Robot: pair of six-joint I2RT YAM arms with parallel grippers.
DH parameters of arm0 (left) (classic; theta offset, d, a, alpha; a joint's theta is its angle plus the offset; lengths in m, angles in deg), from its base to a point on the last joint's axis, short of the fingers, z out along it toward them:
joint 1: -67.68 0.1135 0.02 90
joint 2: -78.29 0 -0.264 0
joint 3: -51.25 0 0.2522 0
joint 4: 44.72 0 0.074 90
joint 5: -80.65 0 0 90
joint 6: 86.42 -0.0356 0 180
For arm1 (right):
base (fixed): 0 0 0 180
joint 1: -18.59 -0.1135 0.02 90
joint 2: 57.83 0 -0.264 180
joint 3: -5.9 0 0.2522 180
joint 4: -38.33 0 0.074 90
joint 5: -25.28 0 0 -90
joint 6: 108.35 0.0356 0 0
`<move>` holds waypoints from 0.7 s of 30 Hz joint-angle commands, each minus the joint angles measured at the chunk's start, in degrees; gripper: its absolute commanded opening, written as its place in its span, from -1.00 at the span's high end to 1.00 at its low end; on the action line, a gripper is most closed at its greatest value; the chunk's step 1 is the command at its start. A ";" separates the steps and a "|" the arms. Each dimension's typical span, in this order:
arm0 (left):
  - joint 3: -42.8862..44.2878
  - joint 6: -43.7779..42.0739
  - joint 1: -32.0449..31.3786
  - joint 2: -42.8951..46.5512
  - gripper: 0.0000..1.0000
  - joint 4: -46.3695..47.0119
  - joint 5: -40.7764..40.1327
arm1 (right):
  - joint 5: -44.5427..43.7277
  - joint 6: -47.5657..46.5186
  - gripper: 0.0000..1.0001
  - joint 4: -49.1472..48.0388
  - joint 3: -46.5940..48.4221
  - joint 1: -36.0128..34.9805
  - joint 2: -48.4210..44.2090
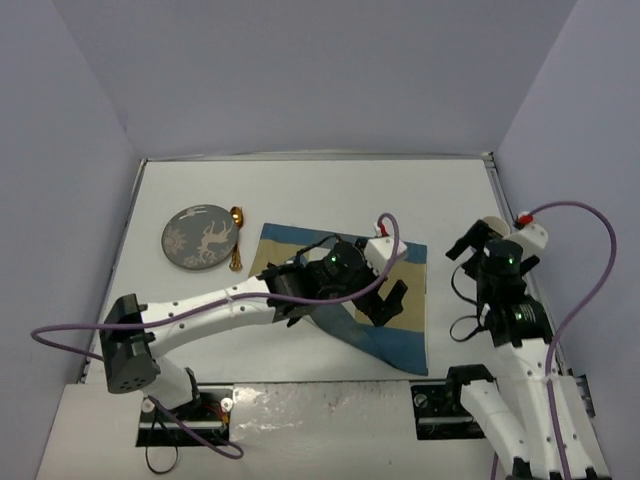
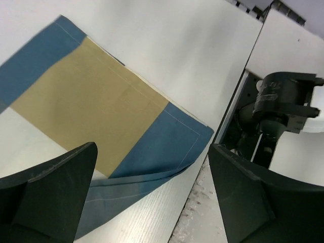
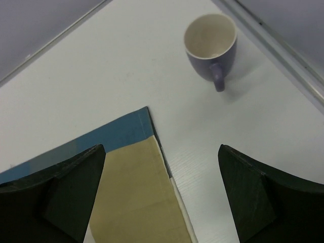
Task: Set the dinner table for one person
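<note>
The white dinner table [image 1: 330, 190] bears a blue-and-tan striped placemat [image 1: 408, 335] near its middle front. A dark patterned plate [image 1: 200, 237] lies to the left with a gold spoon [image 1: 236, 240] against its right edge. A purple mug [image 3: 210, 43], white inside, stands upright beyond the placemat's far right corner [image 3: 136, 126]. My left gripper [image 1: 383, 303] hovers open and empty over the placemat's near right part [image 2: 91, 106], where the blue edge is folded over on top. My right gripper [image 1: 470, 245] is open and empty just right of the placemat.
The table's right rail [image 3: 283, 50] runs close behind the mug. The right arm's base [image 2: 283, 101] stands past the table's near edge. Grey walls close in the back and sides.
</note>
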 commanded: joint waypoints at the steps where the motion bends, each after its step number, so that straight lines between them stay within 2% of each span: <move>1: -0.67 4.05 0.80 8.07 -0.83 -0.60 -10.40 | 11.45 -1.77 -0.78 -7.56 0.02 0.02 9.14; 3: -0.86 4.49 2.22 9.85 -0.86 -4.99 -17.82 | 14.40 -2.54 -0.77 -9.63 -0.63 -0.01 13.13; 5: -0.86 6.41 5.43 10.27 -0.88 -8.20 -20.31 | 16.03 -2.73 -0.77 -11.77 -0.73 -0.02 17.39; 6: -0.86 8.52 9.28 10.20 -0.89 -10.82 -20.75 | 16.18 -2.95 -0.78 -13.09 -0.95 -0.09 19.81; 12: -2.78 12.23 28.39 6.25 -0.90 -13.77 -19.02 | 12.59 -2.91 -0.84 -16.93 -0.55 -0.46 30.03; 13: -2.60 12.55 28.79 5.34 -0.90 -13.57 -18.44 | 12.32 -3.00 -0.84 -17.35 -0.55 -0.54 31.22; 16: -0.79 13.02 36.84 0.16 -0.91 -12.41 -14.33 | 11.63 -3.25 -0.85 -19.22 -0.91 -0.55 35.91; 21: 4.77 13.43 41.23 -9.59 -0.91 -11.78 -9.50 | 11.97 -3.40 -0.86 -23.43 -2.39 -0.70 39.61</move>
